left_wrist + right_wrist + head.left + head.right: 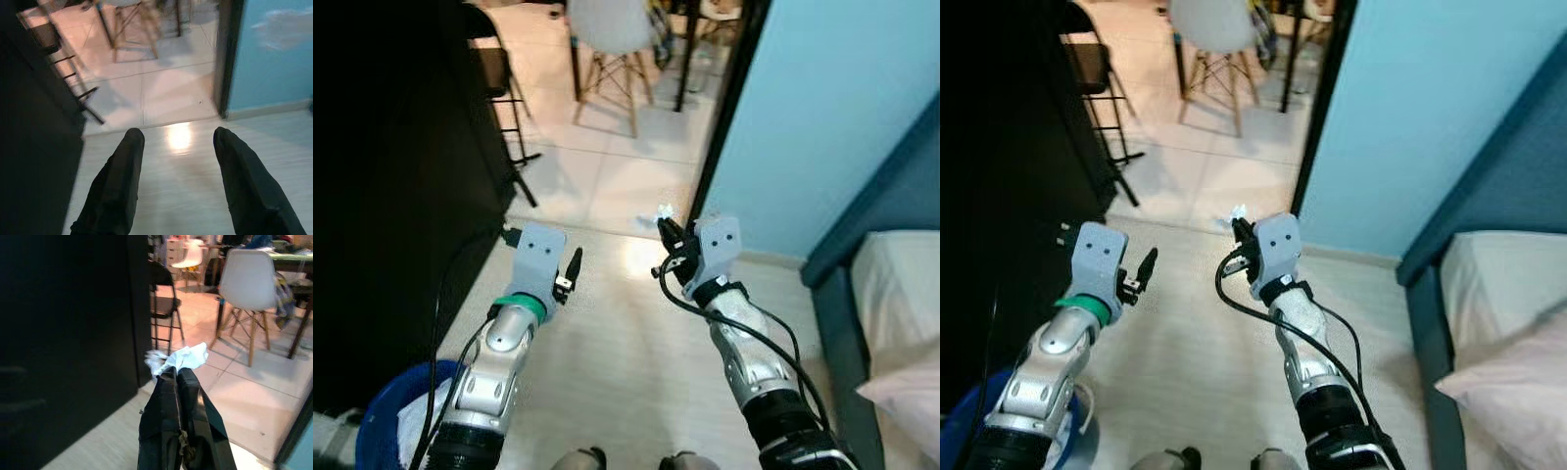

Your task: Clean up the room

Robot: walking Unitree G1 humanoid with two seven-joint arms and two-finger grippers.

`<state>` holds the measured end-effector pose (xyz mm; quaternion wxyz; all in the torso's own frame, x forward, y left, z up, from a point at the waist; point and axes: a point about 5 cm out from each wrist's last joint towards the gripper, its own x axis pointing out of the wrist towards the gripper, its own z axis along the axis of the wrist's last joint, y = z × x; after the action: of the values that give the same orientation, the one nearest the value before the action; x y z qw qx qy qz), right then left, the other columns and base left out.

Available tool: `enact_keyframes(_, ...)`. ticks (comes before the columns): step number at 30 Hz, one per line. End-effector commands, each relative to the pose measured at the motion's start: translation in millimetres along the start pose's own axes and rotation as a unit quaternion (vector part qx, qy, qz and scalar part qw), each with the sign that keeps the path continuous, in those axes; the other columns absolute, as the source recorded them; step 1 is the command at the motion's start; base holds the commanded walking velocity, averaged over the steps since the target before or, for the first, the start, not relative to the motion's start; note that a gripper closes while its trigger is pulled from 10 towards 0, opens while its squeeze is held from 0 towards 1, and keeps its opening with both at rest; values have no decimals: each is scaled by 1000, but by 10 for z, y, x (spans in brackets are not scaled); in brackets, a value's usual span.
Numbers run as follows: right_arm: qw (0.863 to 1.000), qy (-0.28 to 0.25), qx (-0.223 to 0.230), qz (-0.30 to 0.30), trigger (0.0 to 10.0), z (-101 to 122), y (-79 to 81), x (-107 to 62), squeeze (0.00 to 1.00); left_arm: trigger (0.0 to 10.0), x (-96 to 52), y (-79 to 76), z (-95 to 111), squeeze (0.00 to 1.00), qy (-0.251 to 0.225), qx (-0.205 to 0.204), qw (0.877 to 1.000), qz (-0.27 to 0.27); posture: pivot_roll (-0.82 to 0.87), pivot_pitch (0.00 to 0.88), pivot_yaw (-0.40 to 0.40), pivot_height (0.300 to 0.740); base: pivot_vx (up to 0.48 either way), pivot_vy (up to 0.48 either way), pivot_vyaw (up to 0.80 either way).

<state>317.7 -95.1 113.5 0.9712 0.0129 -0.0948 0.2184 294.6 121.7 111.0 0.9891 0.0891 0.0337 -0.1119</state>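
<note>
The right gripper (177,374) has its jaws pressed together on a crumpled white tissue (178,358), which sticks out just past the fingertips, above the pale floor (607,362). Beside it, the left gripper (178,147) hovers with jaws spread wide and empty. Beyond both stand a white chair (607,29) and a black folding chair (164,293); a blue basket (386,411) sits behind the left arm.

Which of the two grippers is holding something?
The right gripper: its fingers are shut on a white tissue. The left gripper is open, with nothing between its fingers.
</note>
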Motion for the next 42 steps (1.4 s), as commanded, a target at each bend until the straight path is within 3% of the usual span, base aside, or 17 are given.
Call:
enact_keyframes(1,1000,-2,15,10,10000,2,71,18,0,10000,-11,47,-9,0,6,5,1000,5,8,0,47,708,0,0,788)
enact_keyframes(5,999,-13,25,30,10000,39,183,65,0,10000,14,63,33,0,2,7,1000,8,10,0,51,708,0,0,788)
enact_keyframes(21,996,-26,50,66,10000,68,361,97,0,10000,64,118,111,0,-3,16,1000,16,22,0,63,708,0,0,788)
enact_keyframes(30,996,-29,49,72,10000,83,369,110,0,10000,77,149,103,0,0,20,999,30,26,0,59,708,0,0,787)
enact_keyframes(34,996,-29,50,71,10000,79,357,108,0,10000,141,246,52,0,29,-7,997,74,22,0,57,708,0,0,781)
enact_keyframes(42,997,-29,46,61,10000,91,278,103,0,10000,188,333,64,0,29,1,994,101,16,0,50,708,0,0,781)
